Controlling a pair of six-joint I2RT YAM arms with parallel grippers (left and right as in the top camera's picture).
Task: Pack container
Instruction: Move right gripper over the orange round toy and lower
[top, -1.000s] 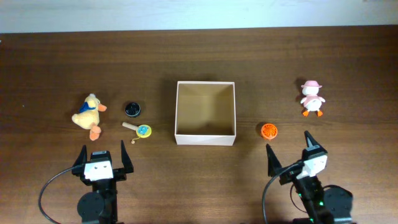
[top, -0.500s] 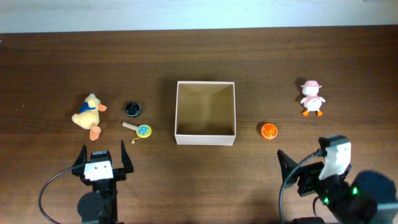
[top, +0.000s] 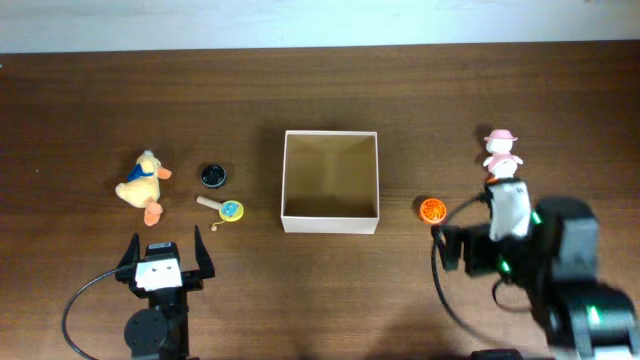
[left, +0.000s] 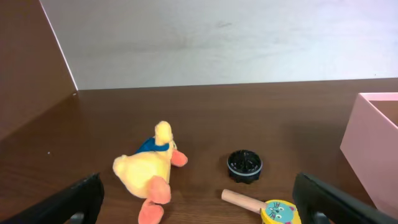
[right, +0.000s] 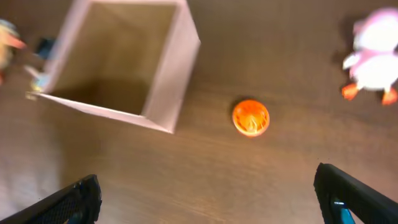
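Observation:
The container (top: 330, 216), a square white-walled box with a tan inside, stands empty at the table's middle; it also shows in the right wrist view (right: 168, 81) and the left wrist view (left: 373, 143). My left gripper (top: 166, 240) is open and empty near the front edge, in front of a yellow plush duck (top: 142, 182), a black round disc (top: 212, 176) and a wooden-handled cat-face toy (top: 225, 208). My right gripper (top: 475, 250) is open, empty and raised, looking down on an orange ball (right: 251, 117) and a pink-white duck toy (right: 373, 59).
The orange ball (top: 432, 210) lies just right of the container. The pink-white duck (top: 500, 152) stands at the right, partly covered by my right arm. A pale wall runs along the table's far edge (left: 217, 37).
My right gripper has turned, nearly in place, toward the orange ball and pink-white duck. The left arm and all toys have not moved.

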